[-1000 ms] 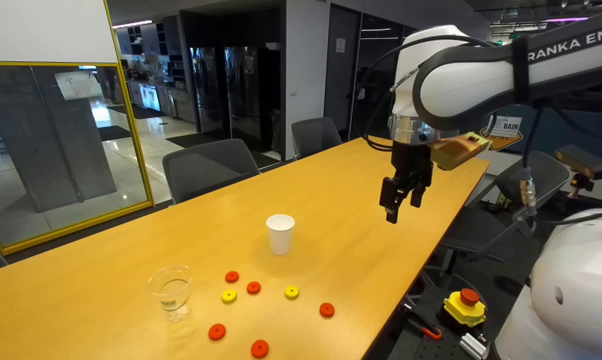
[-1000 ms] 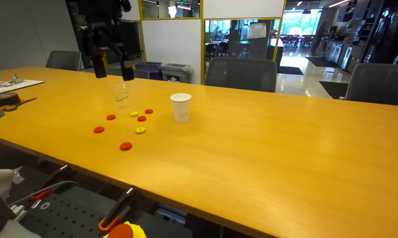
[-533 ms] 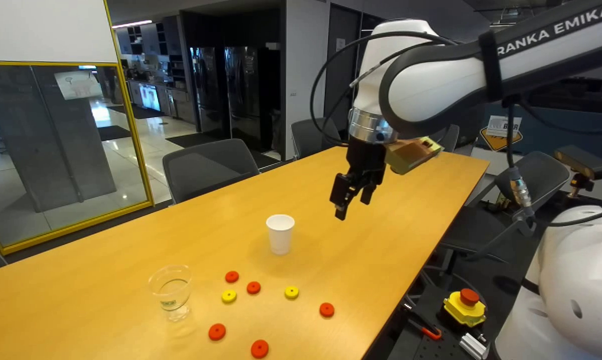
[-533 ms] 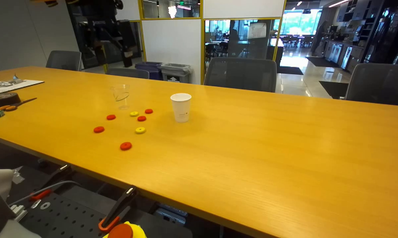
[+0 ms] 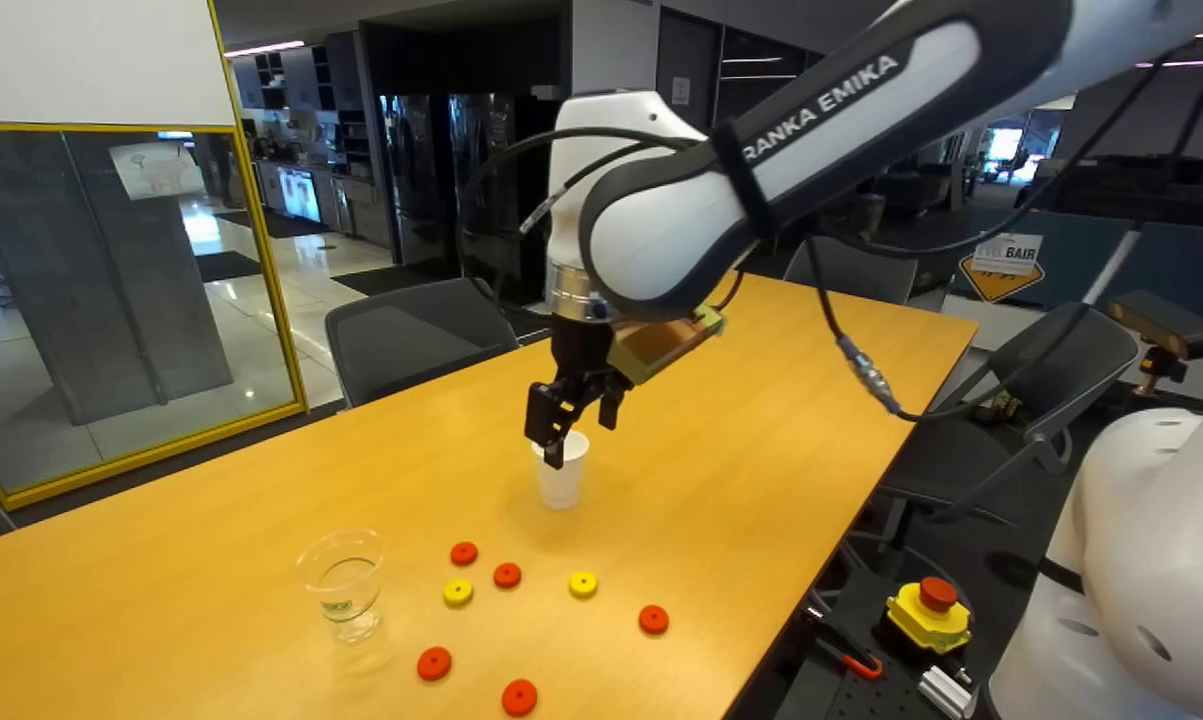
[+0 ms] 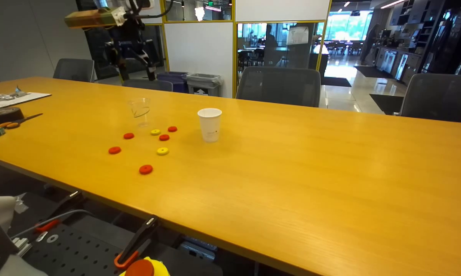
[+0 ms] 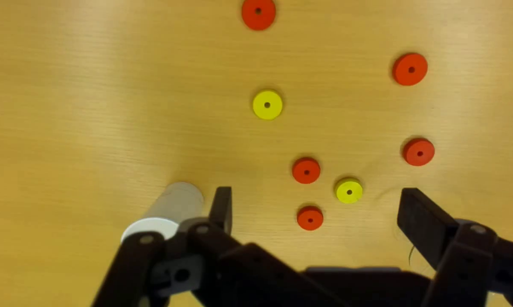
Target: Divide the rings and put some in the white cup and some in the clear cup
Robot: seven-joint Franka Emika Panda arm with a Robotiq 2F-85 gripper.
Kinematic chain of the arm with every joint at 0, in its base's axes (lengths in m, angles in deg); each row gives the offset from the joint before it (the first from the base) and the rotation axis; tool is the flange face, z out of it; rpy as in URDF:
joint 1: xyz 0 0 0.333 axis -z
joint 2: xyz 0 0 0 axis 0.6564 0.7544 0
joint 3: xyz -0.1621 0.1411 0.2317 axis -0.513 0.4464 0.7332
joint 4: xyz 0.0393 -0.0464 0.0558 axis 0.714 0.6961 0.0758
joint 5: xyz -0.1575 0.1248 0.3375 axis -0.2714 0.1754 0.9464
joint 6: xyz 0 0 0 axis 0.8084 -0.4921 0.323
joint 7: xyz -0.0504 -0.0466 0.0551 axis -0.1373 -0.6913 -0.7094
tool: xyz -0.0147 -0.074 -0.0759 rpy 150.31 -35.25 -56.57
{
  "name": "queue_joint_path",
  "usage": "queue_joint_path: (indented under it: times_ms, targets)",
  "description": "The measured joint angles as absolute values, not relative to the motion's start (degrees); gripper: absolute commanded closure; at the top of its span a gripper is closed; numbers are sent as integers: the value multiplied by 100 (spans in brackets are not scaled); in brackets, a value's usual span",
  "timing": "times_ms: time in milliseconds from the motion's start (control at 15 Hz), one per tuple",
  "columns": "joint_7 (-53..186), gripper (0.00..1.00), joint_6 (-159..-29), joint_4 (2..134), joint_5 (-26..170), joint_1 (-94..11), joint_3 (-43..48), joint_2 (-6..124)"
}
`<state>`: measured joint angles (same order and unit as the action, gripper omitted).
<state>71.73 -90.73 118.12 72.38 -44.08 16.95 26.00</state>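
Our empty, wide-spread gripper (image 5: 581,443) newly blocks part of the white cup (image 5: 561,488) in an exterior view; we think tape (image 6: 4,117) lies well apart.

Along the robot arm (image 5: 821,120) run white capitals reading “RANKA EMIKA”; the letters “KA” show on the robot's body (image 6: 2,255) at the lower left of an exterior view, cut by its edge. In the background, a white sheet (image 5: 1006,258) carries the word “BAIR”, the letters before it unclear, overlapping an orange diamond sign (image 5: 1001,287) with unreadable black marks. A white upward arrow (image 6: 200,92) marks a grey bin (image 6: 205,82); green lettering on the clear cup (image 5: 341,590), small print on the white cup (image 6: 210,126) and a notice (image 5: 680,91) on a dark door (image 5: 683,160) are too small to read.
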Motion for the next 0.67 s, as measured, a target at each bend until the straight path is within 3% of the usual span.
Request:
queue_joint_path:
  times_ms: [667]
  targets:
    - [7224,0,-9282,9412,7115,-4436,1476,5598]
